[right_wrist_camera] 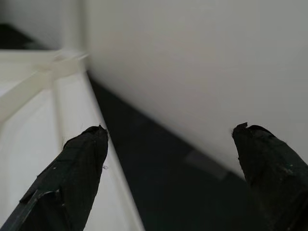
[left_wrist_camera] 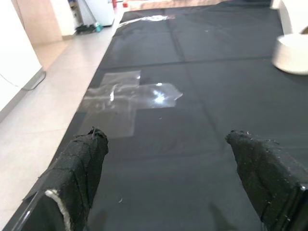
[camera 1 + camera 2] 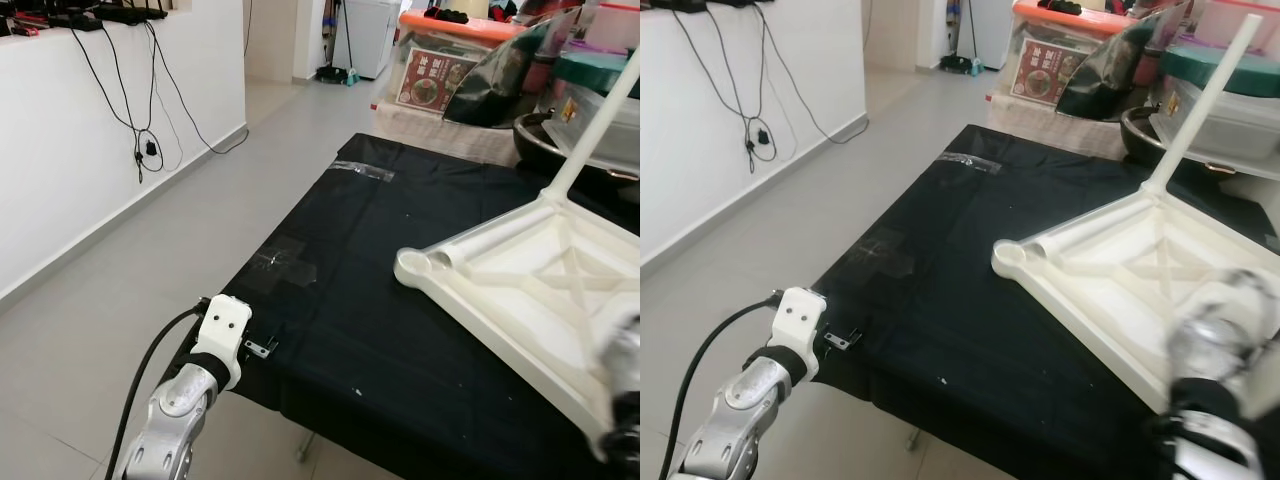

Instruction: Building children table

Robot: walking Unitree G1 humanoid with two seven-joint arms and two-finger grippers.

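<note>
One leg (image 3: 597, 122) on upturned tabletop (image 3: 520, 290); both claws spread, empty.

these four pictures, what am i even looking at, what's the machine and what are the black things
It is a walking humanoid robot with two silver arms. The top two pictures come from cameras in its head, looking down at a black-covered table. On it lies a white children's table top, upside down, with one leg fitted. The bottom two come from wrist cameras; the black things are each claw's fingers. The left claw is open above the cloth near clear tape. The right claw is open around the white top's edge, gripping nothing.
</note>
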